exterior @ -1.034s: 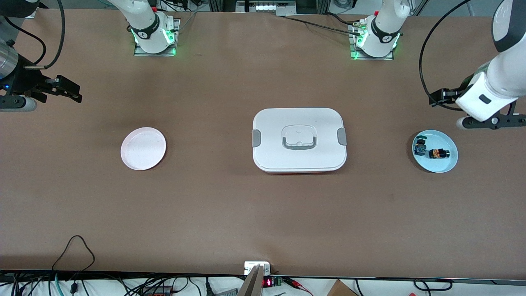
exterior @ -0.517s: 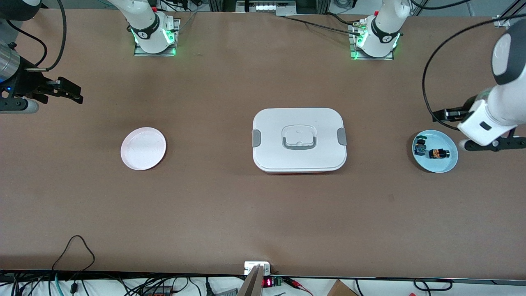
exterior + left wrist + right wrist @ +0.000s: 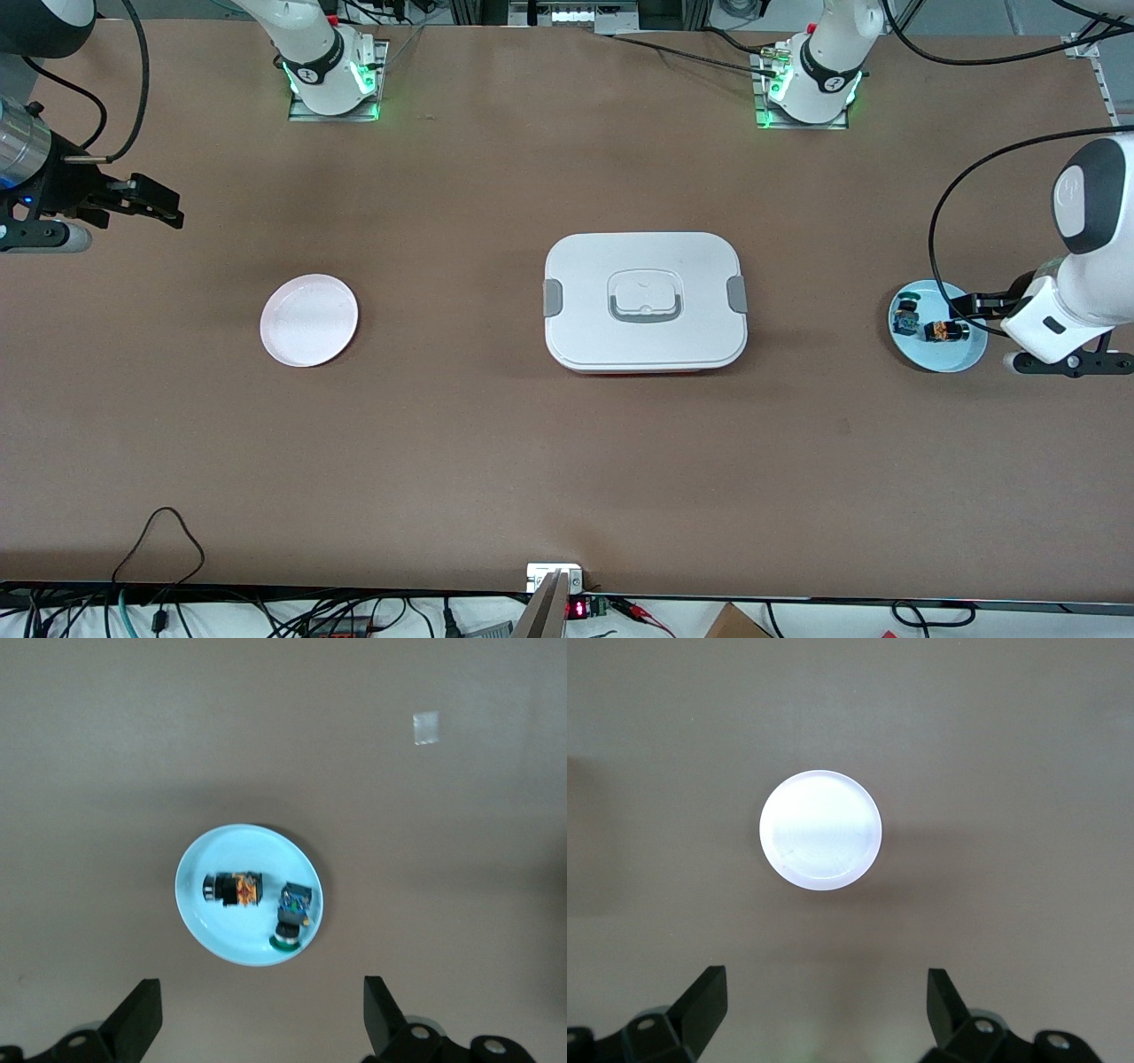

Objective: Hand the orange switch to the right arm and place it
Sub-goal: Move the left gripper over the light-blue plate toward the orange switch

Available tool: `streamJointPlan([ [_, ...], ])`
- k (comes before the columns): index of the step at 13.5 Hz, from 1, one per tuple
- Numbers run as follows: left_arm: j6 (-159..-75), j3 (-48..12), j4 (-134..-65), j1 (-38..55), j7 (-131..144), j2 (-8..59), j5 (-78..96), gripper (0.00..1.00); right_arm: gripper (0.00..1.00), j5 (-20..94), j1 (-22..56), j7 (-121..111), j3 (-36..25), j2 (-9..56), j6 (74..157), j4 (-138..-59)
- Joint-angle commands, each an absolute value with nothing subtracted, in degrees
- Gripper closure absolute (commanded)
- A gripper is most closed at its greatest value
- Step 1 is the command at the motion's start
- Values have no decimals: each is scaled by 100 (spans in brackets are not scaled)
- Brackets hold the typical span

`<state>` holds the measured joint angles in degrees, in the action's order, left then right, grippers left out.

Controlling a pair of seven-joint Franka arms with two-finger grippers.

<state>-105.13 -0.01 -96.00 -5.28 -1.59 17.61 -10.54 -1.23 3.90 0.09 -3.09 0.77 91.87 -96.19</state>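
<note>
Left gripper (image 3: pixel 257 1019), jaws apart, is hovering over the blue plate (image 3: pixel 966 359) edge; the orange switch (image 3: pixel 944 331) is lying on it beside a blue-green switch (image 3: pixel 905 316). Good practice: centre on the orange body, avoiding its neighbour. Right gripper (image 3: pixel 164 213), also apart, is waiting above the table near the white plate (image 3: pixel 309 320).

The left hand (image 3: pixel 967 306) hides part of the blue plate's (image 3: pixel 961 359) rim.
</note>
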Motion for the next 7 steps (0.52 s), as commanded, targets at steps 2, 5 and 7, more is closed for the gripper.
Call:
streamJointPlan([
  [2,-12457,-97,-11255,-1001,-307,1301,-1195,0,0,-105,360,9,-290,123,9176,-9545],
  [5,-13584,-88,-11908,-1344,-500,1371,-1195,0,0,-105,360,9,-290,132,9150,-9545],
  [7,-14323,-105,-12111,-1669,-789,1581,-1195,0,0,-105,352,9,-299,123,9176,-9545],
])
